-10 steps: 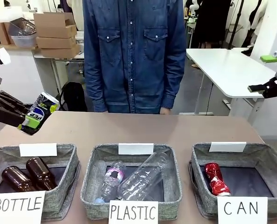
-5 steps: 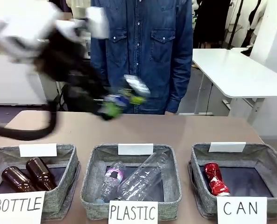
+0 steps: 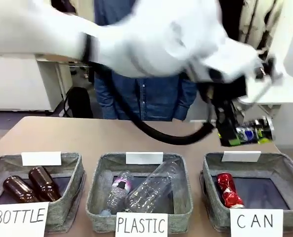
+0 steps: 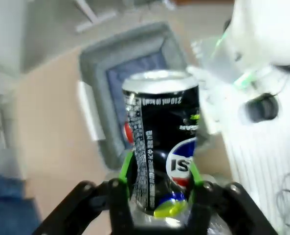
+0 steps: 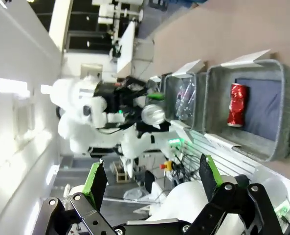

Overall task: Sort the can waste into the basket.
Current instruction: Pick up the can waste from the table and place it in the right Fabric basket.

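Grey woven basket signed "CAN" holds a crushed red can, long axis running front to back. Above its far rim, the left claw is clamped on a dark cylindrical can with silver ends, lying sideways. The right claw stands wide, empty.

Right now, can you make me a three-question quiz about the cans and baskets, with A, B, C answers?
1. Where is the red can?
A. In the CAN basket
B. In the PLASTIC basket
C. On the floor

2. How many brown bottles lie in the BOTTLE basket?
A. One
B. Two
C. Four

3. What is the left gripper doing?
A. Hanging open
B. Holding a plastic bottle
C. Gripping the dark can

Answers: 1 A, the crushed red can lies on that basket's dark bottom. 2 B, two brown bottles lie side by side. 3 C, the green pads press both sides of the dark can.
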### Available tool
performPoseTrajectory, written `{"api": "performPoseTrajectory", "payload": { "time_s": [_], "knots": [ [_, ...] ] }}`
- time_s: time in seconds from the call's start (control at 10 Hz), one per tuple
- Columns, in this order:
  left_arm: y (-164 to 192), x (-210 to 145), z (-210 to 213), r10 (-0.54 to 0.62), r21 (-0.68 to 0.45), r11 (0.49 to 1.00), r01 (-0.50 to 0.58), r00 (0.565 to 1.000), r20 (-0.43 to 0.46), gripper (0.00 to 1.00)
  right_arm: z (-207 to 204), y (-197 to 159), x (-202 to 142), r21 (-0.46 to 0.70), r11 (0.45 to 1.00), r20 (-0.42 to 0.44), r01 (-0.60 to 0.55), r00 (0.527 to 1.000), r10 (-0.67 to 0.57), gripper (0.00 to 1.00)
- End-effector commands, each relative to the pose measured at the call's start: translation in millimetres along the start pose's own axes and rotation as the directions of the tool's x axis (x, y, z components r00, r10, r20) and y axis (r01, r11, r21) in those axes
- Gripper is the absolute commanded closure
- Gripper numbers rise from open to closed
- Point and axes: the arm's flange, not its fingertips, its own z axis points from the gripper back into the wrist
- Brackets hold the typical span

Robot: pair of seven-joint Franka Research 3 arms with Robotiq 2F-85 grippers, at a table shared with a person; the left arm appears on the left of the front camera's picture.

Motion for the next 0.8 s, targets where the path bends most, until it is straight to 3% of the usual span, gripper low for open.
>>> {"api": "performPoseTrajectory", "payload": {
  "time_s": [0.0, 0.2, 0.7],
  "knots": [
    [48, 56, -60, 0.024, -0.147, 0.989, -0.034, 0.997, -0.072, 0.54, -29, 8, 23, 0.005, 1.000, -0.073, -0.007, 0.997, 0.007, 0.00],
    [54, 54, -83, 0.093, -0.169, 0.979, -0.112, 0.989, -0.116, 0.54, -29, 8, 23, 0.005, 1.000, -0.073, -0.007, 0.997, 0.007, 0.00],
    [52, 28, -72, 0.168, -0.125, 0.974, -0.188, 0.973, -0.159, 0.54, -29, 8, 23, 0.005, 1.000, -0.073, -0.007, 0.997, 0.007, 0.00]
  ]
}}
